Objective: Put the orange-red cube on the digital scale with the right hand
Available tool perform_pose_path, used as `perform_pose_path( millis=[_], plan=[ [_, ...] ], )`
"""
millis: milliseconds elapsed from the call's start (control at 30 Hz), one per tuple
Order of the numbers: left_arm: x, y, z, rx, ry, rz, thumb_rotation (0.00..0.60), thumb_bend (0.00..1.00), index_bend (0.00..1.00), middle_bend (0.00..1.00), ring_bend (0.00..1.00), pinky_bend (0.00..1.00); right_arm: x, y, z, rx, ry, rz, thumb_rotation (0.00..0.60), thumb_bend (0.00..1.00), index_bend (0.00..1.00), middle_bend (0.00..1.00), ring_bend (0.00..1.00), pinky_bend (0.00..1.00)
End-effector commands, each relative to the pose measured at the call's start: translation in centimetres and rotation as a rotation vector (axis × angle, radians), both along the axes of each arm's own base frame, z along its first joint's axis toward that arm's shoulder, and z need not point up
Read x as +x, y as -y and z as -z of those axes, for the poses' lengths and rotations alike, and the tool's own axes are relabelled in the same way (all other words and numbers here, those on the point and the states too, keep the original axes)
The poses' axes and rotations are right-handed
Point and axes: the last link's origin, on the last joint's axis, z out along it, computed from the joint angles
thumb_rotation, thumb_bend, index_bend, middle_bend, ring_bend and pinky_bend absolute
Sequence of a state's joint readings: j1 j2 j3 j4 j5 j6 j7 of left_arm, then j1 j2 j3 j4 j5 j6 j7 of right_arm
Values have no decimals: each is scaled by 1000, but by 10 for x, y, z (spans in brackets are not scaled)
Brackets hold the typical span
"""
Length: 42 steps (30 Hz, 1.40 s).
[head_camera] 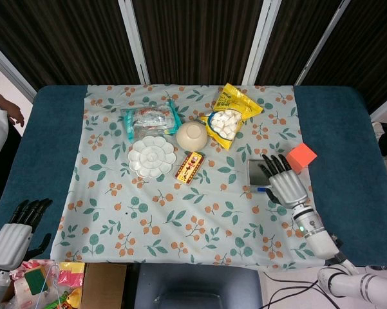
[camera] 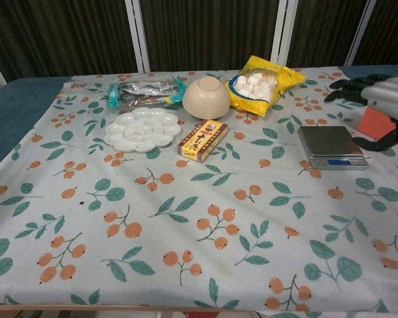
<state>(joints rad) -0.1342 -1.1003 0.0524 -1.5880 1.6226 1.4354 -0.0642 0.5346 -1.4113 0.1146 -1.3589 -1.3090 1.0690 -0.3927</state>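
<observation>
- The left hand (head_camera: 13, 235) hangs at the near-left edge of the tabletop (head_camera: 45, 148), fingers loosely apart and holding nothing, well apart from everything the task concerns
- The digital scale (head_camera: 260, 172) sits just to the inner, left side of the right hand's fingers (head_camera: 275, 164), its platform bare
- The right hand (head_camera: 284, 183) is spread and empty, by far the nearer hand
- The orange-red cube (head_camera: 300, 156) lies just beyond the fingertips and slightly to their outer, right side, at the cloth's edge, with no marked long axis; whether a finger touches it I cannot tell

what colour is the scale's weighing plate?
Silver-grey metal; the digital scale shows best in the chest view, with a small blue strip on its front edge.
</observation>
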Motion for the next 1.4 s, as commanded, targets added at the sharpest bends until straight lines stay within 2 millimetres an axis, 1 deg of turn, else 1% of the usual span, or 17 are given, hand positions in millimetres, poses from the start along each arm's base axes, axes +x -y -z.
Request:
perform_pose_path(
  millis=[33,100,167,233,267,333,433,700,1067,1100,1133,1167,1200,1233,1267,1333,1400],
  plan=[
    [0,0,-1,3,-1,-1,600,444,0,84,81,54,-3,17,-26,-57,38,49,600,342,36,13,0,0],
    [0,0,-1,6,-2,-1,600,444,0,84,80,54,-5,23,-34,-70,30,60,600,283,1,1,0,0],
    [0,0,-1,7,-3,-1,600,444,0,84,80,54,-6,26,-36,-70,24,64,600,251,0,0,0,0],
    [-1,0,-2,12,-5,-3,600,444,0,85,80,54,-11,35,-46,-79,-25,71,600,207,0,0,0,0],
    [-1,-1,-3,15,-7,-3,600,444,0,85,80,54,-16,41,-51,-80,-75,77,600,194,0,0,0,0],
    [-2,-2,-2,16,-15,-9,600,444,0,84,80,55,-41,56,-61,-75,-254,125,600,180,0,0,0,0],
    [-3,-2,1,12,-19,-18,600,445,0,84,81,54,-50,65,-57,-59,-317,159,600,179,0,0,0,0],
    [-5,-5,4,9,-33,-27,600,444,0,84,80,54,-59,86,-40,-39,-365,212,600,179,0,0,0,0],
    [-6,-5,4,10,-33,-35,600,443,0,84,81,54,-65,98,-20,-8,-390,234,600,177,6,0,0,0],
    [-6,-5,4,11,-33,-35,600,444,0,84,81,54,-64,99,-19,-8,-388,233,600,177,48,6,0,0],
    [-7,-7,4,13,-33,-38,600,444,0,84,80,54,-64,99,-19,-10,-386,231,600,177,119,32,0,0],
    [-7,-7,4,11,-33,-39,600,444,0,84,81,54,-64,100,-19,-16,-385,229,600,177,196,73,3,13],
    [-7,-8,4,10,-34,-39,600,444,0,84,81,54,-64,100,-18,-21,-384,229,600,177,291,139,20,42],
    [-7,-8,4,9,-34,-40,600,444,0,84,81,54,-64,101,-18,-23,-383,231,600,177,339,176,36,62],
    [-7,-8,5,8,-34,-40,600,444,0,84,81,54,-64,101,-18,-28,-386,231,600,177,398,221,71,103],
    [-7,-8,5,7,-34,-39,600,444,0,83,81,54,-64,104,-18,-40,-393,229,600,177,459,298,171,216],
    [-7,-8,4,10,-34,-37,600,444,0,84,81,55,-63,106,-18,-53,-375,235,600,185,549,416,306,413]
  ],
)
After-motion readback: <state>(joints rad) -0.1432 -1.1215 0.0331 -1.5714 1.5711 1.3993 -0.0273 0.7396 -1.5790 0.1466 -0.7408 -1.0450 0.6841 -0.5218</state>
